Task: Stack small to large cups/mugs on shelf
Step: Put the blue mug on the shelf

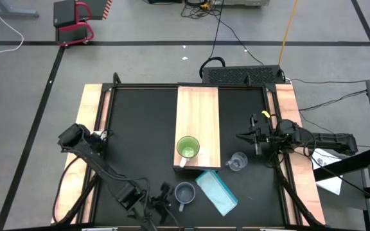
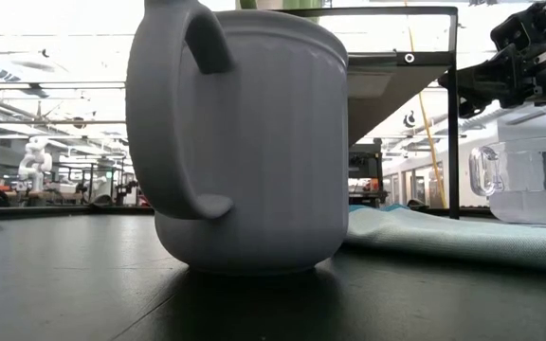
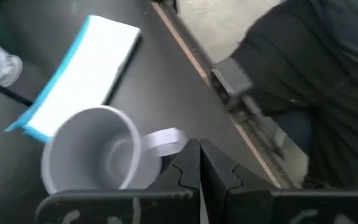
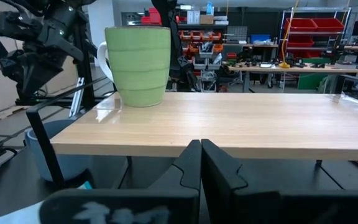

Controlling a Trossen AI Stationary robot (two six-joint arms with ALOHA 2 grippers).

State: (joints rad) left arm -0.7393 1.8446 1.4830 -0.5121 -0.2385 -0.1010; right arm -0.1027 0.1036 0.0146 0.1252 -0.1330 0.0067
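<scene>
The green mug (image 1: 187,149) (image 4: 138,62) stands upright on the near end of the light-wood shelf (image 1: 198,112) (image 4: 241,127). On the black mat, the small clear glass cup (image 1: 237,162) (image 2: 529,180) stands right of the shelf's near corner. The grey-blue mug (image 1: 185,192) (image 2: 245,142) (image 3: 92,152) stands upright near the table's near edge. My left gripper (image 1: 164,196) (image 3: 199,163) is shut, raised above the mug's height, at its left. My right gripper (image 1: 246,136) (image 4: 201,158) is shut and hovers right of the shelf, facing it. My left gripper's shut fingertips (image 3: 188,158) hover above the grey-blue mug's height, pointing down, coming from the table's left. They do not touch it. The mug stands on its base on the mat.
A flat light-blue rectangular object (image 1: 217,191) (image 3: 82,71) lies on the mat between the grey-blue mug and the glass cup. Wooden strips (image 1: 88,128) edge the table on both sides. The far part of the shelf is bare. The shelf's black metal legs (image 2: 453,104) stand behind the mug.
</scene>
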